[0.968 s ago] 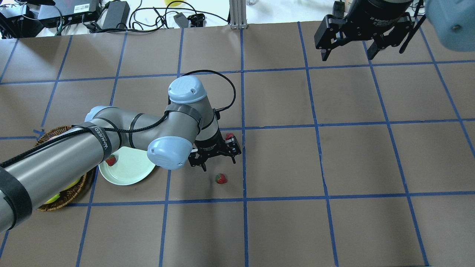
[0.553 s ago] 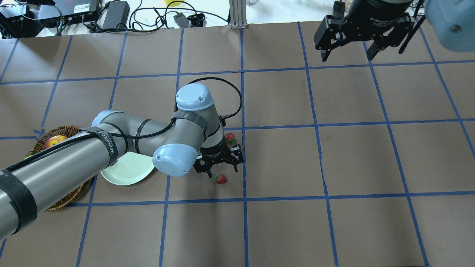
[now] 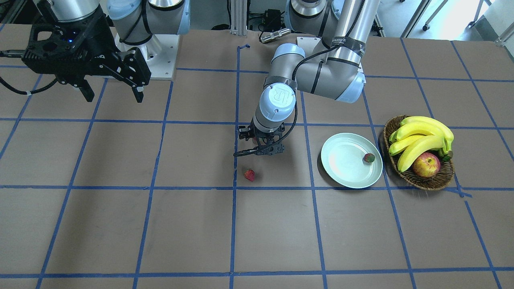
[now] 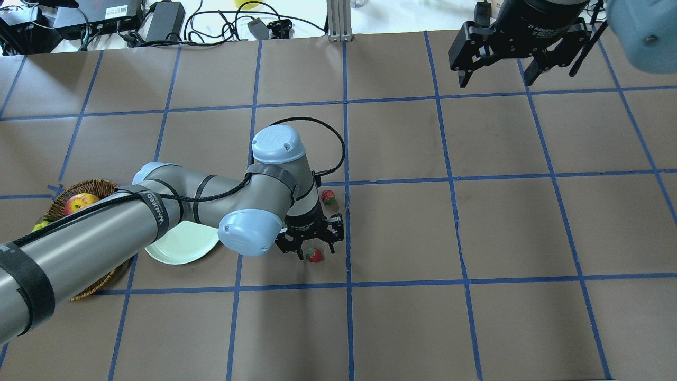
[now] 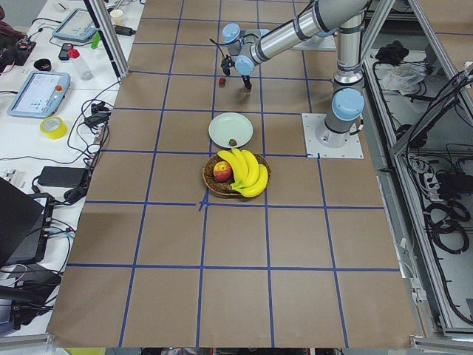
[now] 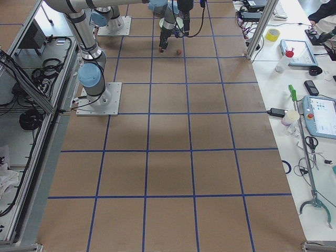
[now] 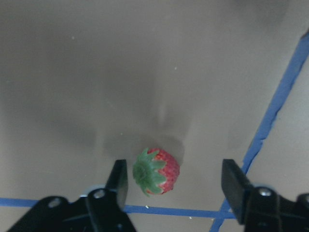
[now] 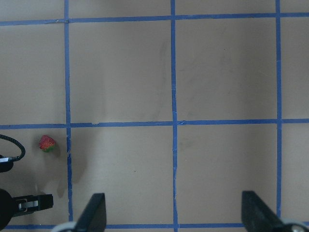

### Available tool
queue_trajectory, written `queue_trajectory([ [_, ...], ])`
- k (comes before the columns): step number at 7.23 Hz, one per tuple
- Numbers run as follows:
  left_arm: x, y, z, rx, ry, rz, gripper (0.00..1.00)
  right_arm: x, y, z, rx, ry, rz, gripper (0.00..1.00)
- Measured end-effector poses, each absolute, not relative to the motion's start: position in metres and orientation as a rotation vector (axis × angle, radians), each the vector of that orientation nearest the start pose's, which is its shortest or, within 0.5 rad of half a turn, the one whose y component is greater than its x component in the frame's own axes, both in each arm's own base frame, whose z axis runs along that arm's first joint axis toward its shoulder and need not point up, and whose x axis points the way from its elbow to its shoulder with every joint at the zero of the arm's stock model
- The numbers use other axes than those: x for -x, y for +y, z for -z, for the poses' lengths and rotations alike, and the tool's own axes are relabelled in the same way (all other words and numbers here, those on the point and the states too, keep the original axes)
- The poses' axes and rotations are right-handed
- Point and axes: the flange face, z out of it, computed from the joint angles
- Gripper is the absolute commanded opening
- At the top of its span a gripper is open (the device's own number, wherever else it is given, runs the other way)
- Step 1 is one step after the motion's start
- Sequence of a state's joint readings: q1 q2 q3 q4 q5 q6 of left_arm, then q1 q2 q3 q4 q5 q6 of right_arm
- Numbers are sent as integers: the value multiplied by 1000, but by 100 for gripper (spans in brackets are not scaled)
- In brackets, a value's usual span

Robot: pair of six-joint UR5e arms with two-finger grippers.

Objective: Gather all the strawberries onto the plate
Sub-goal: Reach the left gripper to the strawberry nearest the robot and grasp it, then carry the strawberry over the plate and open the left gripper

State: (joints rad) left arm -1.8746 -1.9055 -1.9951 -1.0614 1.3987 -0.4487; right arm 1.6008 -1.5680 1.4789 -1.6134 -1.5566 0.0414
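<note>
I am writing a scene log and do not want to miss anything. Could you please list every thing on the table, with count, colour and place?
strawberries: 3, red with green caps; one on the plate, one between the left gripper's fingers, one on the table just beyond it.
plate: 1, pale mint-white, beside the basket.
basket: 1, brown wicker, on the robot's left side.
bananas: 1 bunch, yellow, in the basket.
apple: 1, red-yellow, in the basket.
table: 1, brown with blue tape grid.
left gripper: 1, black, open, low around a strawberry.
right gripper: 1, black, open, empty, raised.
</note>
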Motion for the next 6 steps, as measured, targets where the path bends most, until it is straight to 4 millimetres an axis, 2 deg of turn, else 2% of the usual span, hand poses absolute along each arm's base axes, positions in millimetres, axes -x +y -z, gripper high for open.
queue_trajectory([
  [1, 292, -429, -174, 263, 3163, -472, 0, -150, -500, -537, -16, 3115, 205, 100],
  [4, 292, -432, -177, 261, 3161, -455, 0, -150, -499, -536, -14, 3115, 204, 100],
  [6, 290, -452, -197, 261, 3155, -357, 0, -150, -499, -537, -14, 3115, 205, 100],
])
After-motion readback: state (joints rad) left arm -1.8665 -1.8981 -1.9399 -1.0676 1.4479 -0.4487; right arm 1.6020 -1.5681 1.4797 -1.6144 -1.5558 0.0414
